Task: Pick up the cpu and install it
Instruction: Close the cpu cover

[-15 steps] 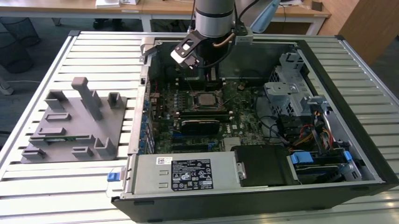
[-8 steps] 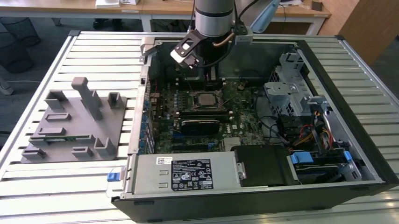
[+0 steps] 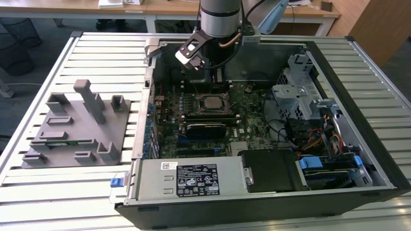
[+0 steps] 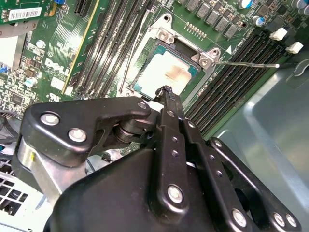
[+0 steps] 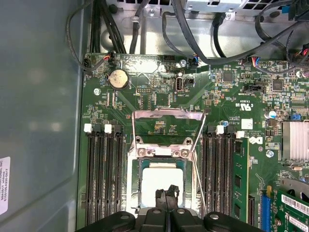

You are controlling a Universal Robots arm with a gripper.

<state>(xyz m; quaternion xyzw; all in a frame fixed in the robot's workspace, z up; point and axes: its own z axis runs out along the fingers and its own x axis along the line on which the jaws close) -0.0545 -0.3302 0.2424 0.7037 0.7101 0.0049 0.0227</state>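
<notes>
The cpu [image 5: 161,178] lies flat in the motherboard socket, its silvery top plate facing up with a faint brownish smear on it [image 4: 166,72]. In the exterior view the cpu [image 3: 212,102] sits mid-board inside the open computer case. The socket's metal load plate [image 5: 166,126] stands flipped open and its thin lever [image 4: 246,63] sticks out to the side. My gripper [image 5: 166,195] hangs just over the cpu's edge, fingers shut together with nothing between them; the fingertips [image 4: 166,92] meet in one black point. The arm [image 3: 220,19] reaches down into the case from the far side.
A grey holder tray [image 3: 77,125] with a green memory stick [image 3: 67,142] lies at the exterior view's left. Memory slots [image 5: 104,174] flank the socket and one holds a green module [image 5: 239,179]. Cables [image 5: 193,38], the case wall [image 5: 38,121] and the power supply [image 3: 192,178] hem the board in.
</notes>
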